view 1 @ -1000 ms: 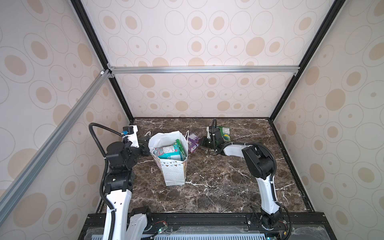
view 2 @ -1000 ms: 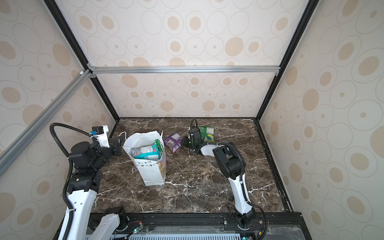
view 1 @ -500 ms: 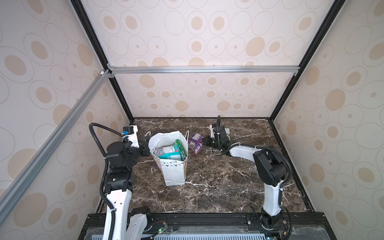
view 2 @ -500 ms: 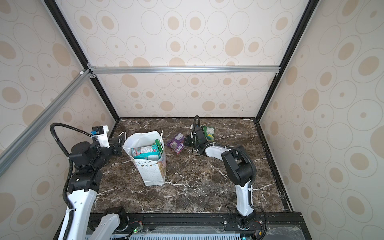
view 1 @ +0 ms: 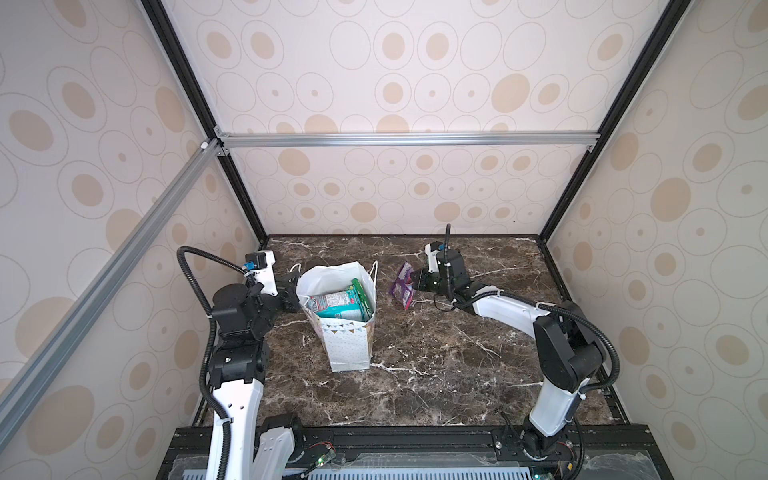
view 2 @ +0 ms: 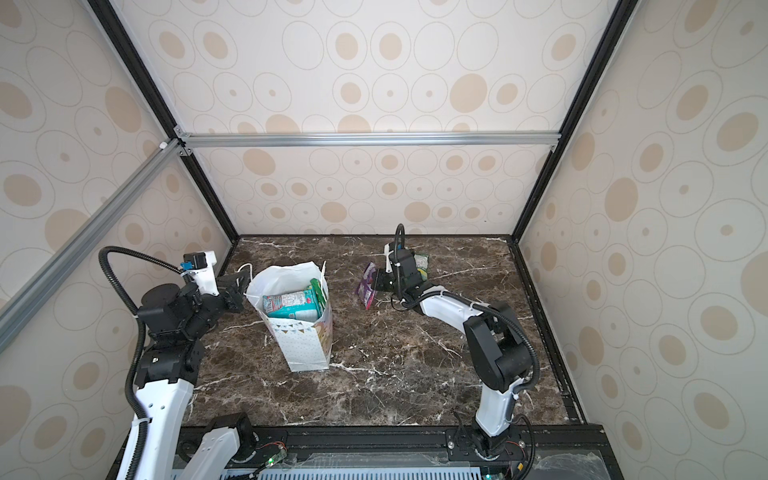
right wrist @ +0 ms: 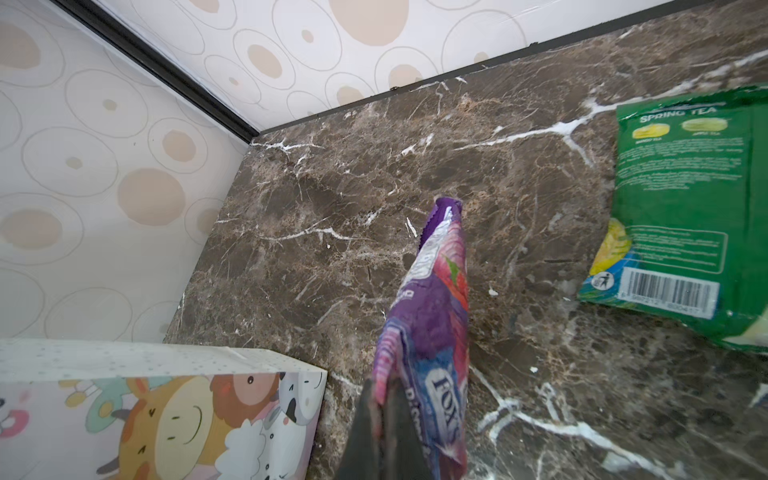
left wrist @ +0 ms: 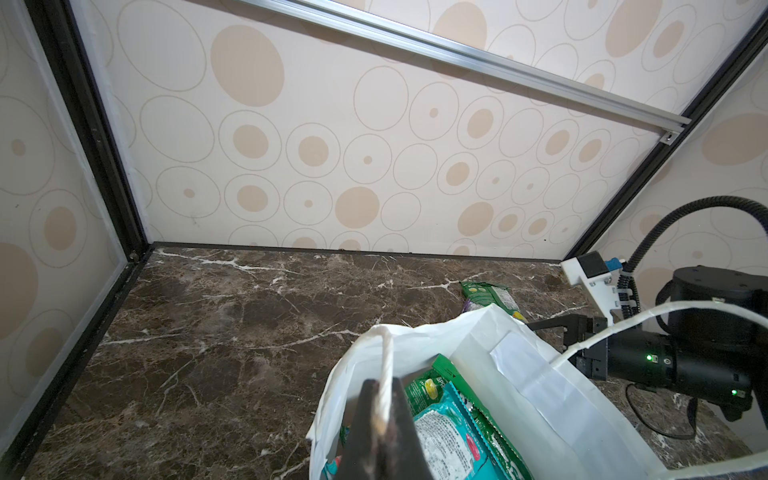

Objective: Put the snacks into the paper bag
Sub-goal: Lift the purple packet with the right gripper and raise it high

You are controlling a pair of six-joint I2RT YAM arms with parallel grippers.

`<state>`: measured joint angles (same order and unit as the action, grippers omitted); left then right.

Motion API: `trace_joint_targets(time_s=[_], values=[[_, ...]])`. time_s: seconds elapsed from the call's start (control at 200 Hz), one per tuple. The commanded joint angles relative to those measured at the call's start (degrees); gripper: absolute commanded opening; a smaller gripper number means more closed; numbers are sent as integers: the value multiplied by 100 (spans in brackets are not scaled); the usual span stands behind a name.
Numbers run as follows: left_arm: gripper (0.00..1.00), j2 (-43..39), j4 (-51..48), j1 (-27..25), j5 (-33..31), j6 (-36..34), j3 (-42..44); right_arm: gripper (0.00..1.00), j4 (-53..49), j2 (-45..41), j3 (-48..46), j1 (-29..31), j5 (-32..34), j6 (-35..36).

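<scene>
Since a second ago the right arm has unfolded, its elbow swung out to the right, and the purple packet (view 1: 402,286) sits a little nearer the back corner than it did. That purple packet (right wrist: 432,316), printed "FOX'S", is pinched near its middle by the right gripper (right wrist: 382,401), whose jaws are fully closed on it. The rest of the packet sticks out edge-on ahead of the fingertips, above the marble table (view 1: 436,374).

Beyond the packet, apart from this gripper, stands the paper bag (view 1: 349,345), upright and open. It already holds a teal packet (view 1: 336,305) and a second green packet (view 1: 360,293). Just behind the right gripper, toward the back wall, a green tea packet (right wrist: 681,199) lies flat on the table.

On the bag's other side, the left gripper (left wrist: 380,401) is clamped tight on the cord handle (left wrist: 387,357).
</scene>
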<state>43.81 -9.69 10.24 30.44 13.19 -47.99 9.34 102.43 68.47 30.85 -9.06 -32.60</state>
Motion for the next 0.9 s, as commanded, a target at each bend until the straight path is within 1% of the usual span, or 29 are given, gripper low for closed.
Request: trace_joint_targets(time_s=[0.0,0.485,0.89], values=[[0,-72,110,31,102,40,-9,0,-11,-430,-36,43,-3,249],[0,-116,115,31,106,41,0,0,-264,-1132,-214,106,89,504],[0,-119,110,38,129,41,0,0,-525,-1795,-183,245,364,819]])
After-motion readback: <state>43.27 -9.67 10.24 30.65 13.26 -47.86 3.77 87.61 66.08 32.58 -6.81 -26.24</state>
